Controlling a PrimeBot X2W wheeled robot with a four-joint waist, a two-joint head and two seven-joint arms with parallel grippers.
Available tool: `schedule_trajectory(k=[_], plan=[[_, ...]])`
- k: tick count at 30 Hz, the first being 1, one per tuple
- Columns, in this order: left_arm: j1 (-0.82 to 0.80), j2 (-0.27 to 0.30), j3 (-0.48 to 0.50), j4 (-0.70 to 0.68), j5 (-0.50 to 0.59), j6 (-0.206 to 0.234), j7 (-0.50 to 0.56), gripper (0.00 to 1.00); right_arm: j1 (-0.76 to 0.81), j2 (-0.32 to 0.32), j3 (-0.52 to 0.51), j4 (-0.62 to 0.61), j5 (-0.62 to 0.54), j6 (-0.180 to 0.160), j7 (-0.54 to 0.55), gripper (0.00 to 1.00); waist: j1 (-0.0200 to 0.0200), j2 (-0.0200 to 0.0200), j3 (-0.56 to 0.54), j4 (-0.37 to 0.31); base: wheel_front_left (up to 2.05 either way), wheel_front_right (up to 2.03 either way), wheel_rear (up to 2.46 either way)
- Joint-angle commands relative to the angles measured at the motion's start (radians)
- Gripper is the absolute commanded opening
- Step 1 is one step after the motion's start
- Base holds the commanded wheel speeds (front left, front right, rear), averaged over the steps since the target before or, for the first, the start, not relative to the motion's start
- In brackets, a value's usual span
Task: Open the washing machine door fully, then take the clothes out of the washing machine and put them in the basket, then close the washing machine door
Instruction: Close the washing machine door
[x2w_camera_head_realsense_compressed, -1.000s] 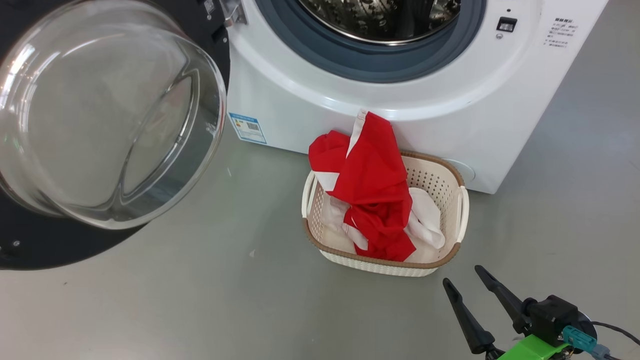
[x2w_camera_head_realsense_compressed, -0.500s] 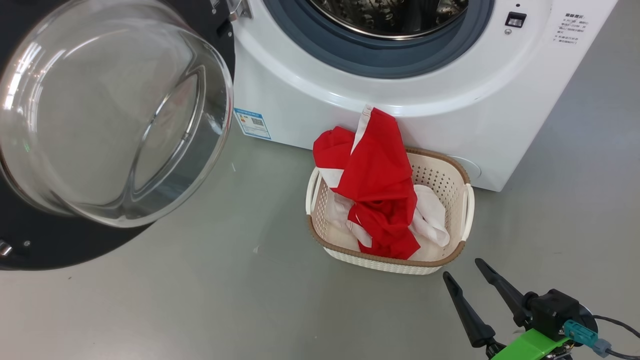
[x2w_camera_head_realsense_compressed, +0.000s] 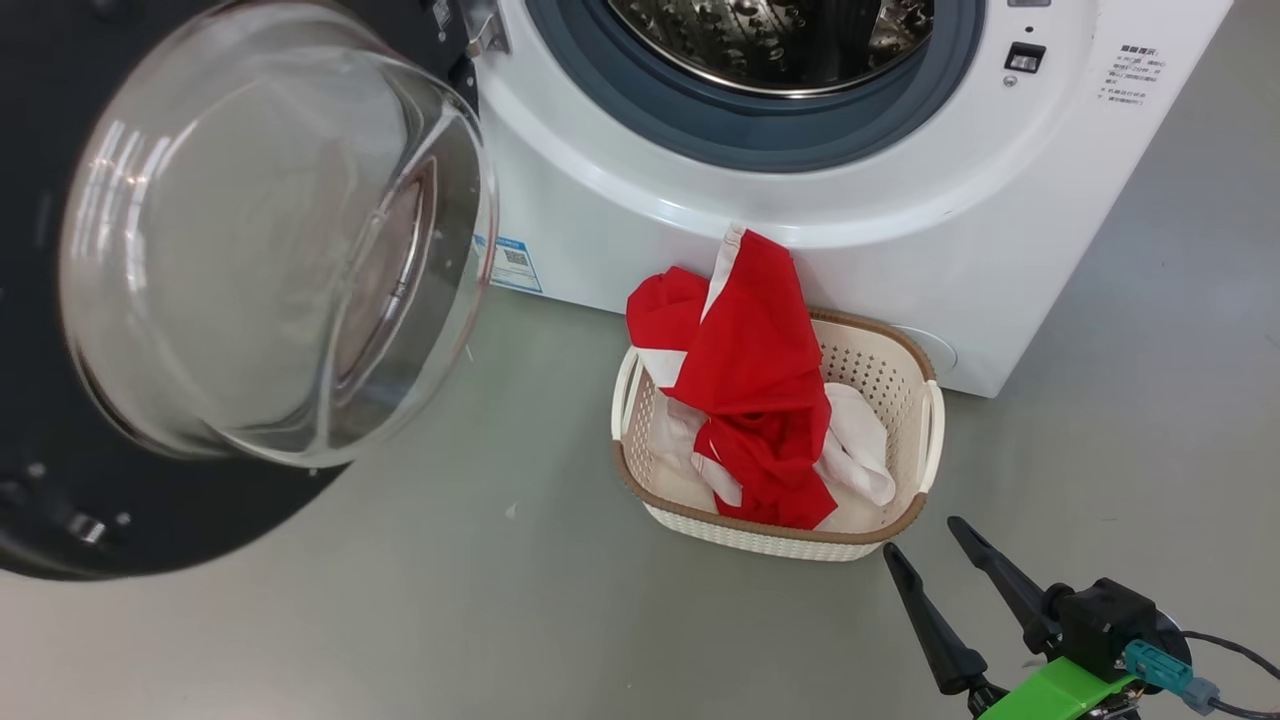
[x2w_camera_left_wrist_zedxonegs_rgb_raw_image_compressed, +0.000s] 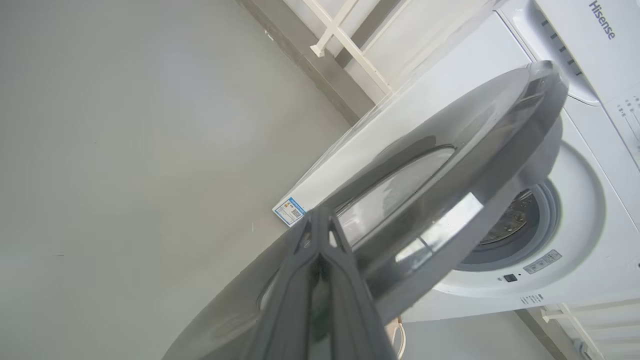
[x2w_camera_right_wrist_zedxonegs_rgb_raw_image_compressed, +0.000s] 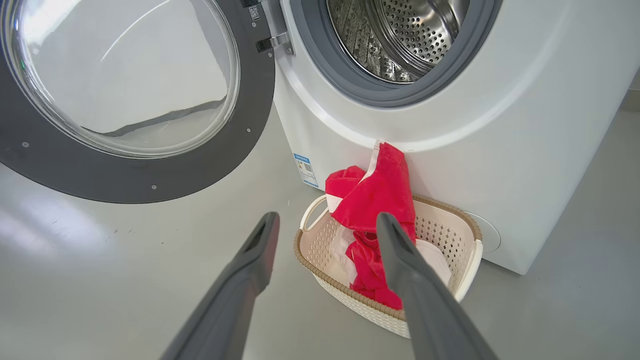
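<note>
White washing machine (x2w_camera_head_realsense_compressed: 900, 250), its door (x2w_camera_head_realsense_compressed: 250, 280) swung partly open at left. The basket (x2w_camera_head_realsense_compressed: 780, 530) in front holds the red clothes (x2w_camera_head_realsense_compressed: 750, 370). Left end effector (x2w_camera_left_wrist_zedxonegs_rgb_raw_image_compressed: 320, 220), fingers pinched together, touches the door's outer face; a steady push should latch it. Right end effector (x2w_camera_head_realsense_compressed: 922, 537) is spread wide, empty.

floor (x2w_camera_head_realsense_compressed: 400, 620): grey, smooth, slight sheen | on it: washing machine (x2w_camera_head_realsense_compressed: 620, 220) at back; basket (x2w_camera_head_realsense_compressed: 770, 541) just in front, by machine's base | small white fleck (x2w_camera_head_realsense_compressed: 510, 510) left of basket

Glossy glass door (x2w_camera_head_realsense_compressed: 270, 250) (perforated plastic basket (x2w_camera_head_realsense_compressed: 880, 375))
</note>
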Motion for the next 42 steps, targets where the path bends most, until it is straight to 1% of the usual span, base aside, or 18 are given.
schedule_trajectory(k=[1, 6, 10, 15, 23, 32, 39, 42], plan=[[0.009, 0.032, -0.007, -0.061, -0.021, -0.007, 0.031, 0.00, -0.010, -0.004, 0.018, -0.020, 0.000, 0.005, -0.006, 1.00, 0.0000, -0.0001, -0.004, -0.001, 0.00, 0.00, 0.00], [0.051, 0.031, -0.035, -0.163, -0.075, -0.007, 0.071, 0.00, -0.009, 0.003, 0.014, -0.019, -0.001, 0.005, -0.006, 1.00, 0.0000, -0.0001, -0.008, -0.002, 0.00, 0.00, 0.00], [0.074, 0.028, -0.057, -0.234, -0.101, -0.007, 0.077, 0.00, -0.012, 0.005, 0.011, -0.020, -0.001, 0.005, -0.006, 1.00, 0.0000, -0.0001, -0.008, -0.008, 0.00, 0.00, 0.00], [0.090, 0.005, -0.091, -0.340, -0.156, -0.007, 0.105, 0.00, -0.014, 0.005, 0.001, -0.021, 0.000, 0.005, -0.006, 1.00, 0.0000, -0.0001, -0.006, -0.017, 0.00, 0.00, 0.00], [0.094, -0.028, -0.159, -0.472, -0.186, -0.007, 0.108, 0.00, -0.014, 0.010, -0.005, -0.024, -0.001, 0.005, -0.006, 1.00, 0.0000, -0.0001, -0.006, -0.045, 0.00, 0.00, 0.00], [0.063, -0.076, -0.230, -0.557, -0.186, -0.007, 0.070, 0.00, -0.018, 0.016, -0.011, -0.026, -0.002, 0.005, -0.006, 1.00, 0.0000, -0.0001, -0.004, -0.076, 0.00, 0.00, 0.00], [0.028, -0.130, -0.298, -0.579, -0.162, -0.007, -0.009, 0.00, -0.024, 0.024, -0.012, -0.026, -0.002, 0.005, -0.006, 1.00, 0.0000, -0.0001, -0.001, -0.105, 0.00, 0.00, 0.00], [0.014, -0.142, -0.327, -0.579, -0.150, -0.007, -0.040, 0.00, -0.026, 0.025, -0.014, -0.027, -0.002, 0.005, -0.006, 1.00, 0.0000, -0.0001, 0.002, -0.114, 0.00, 0.00, 0.00]])
